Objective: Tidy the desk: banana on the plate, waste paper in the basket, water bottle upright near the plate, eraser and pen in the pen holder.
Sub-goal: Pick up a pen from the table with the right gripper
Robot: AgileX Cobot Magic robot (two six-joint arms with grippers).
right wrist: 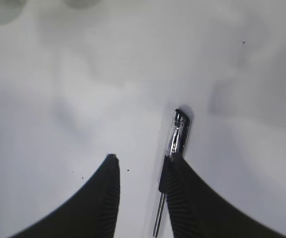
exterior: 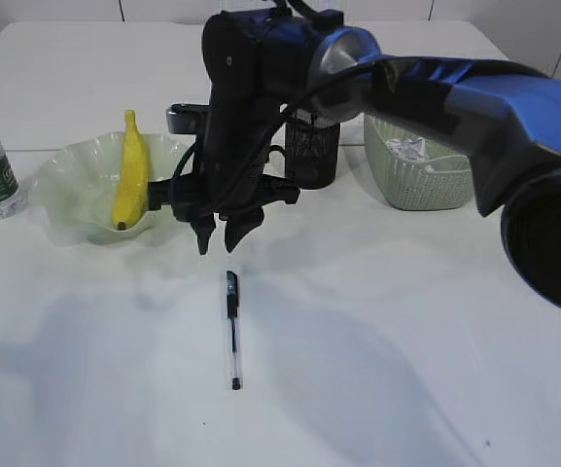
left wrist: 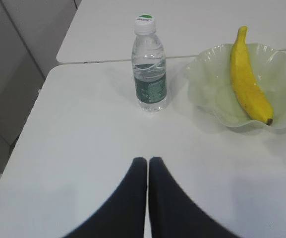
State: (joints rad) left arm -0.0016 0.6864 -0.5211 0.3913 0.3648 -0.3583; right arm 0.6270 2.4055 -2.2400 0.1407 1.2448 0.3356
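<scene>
A black-capped clear pen (exterior: 231, 326) lies on the white desk (exterior: 406, 370), pointing toward the front edge. My right gripper (exterior: 219, 241) hangs open just above the pen's far end. In the right wrist view the pen (right wrist: 178, 131) runs under the right finger, not between the jaws of the right gripper (right wrist: 142, 158). The banana (exterior: 130, 180) lies in the pale green plate (exterior: 66, 165). The water bottle (left wrist: 149, 69) stands upright left of the plate (left wrist: 202, 74). My left gripper (left wrist: 147, 159) is shut and empty. The waste paper (exterior: 411, 148) sits in the basket (exterior: 421, 185). The eraser is out of view.
The black mesh pen holder (exterior: 317, 151) stands behind my right arm, left of the basket and partly hidden. The desk's left edge (left wrist: 28, 129) drops off beside the bottle. A second white table (left wrist: 192, 25) adjoins at the back.
</scene>
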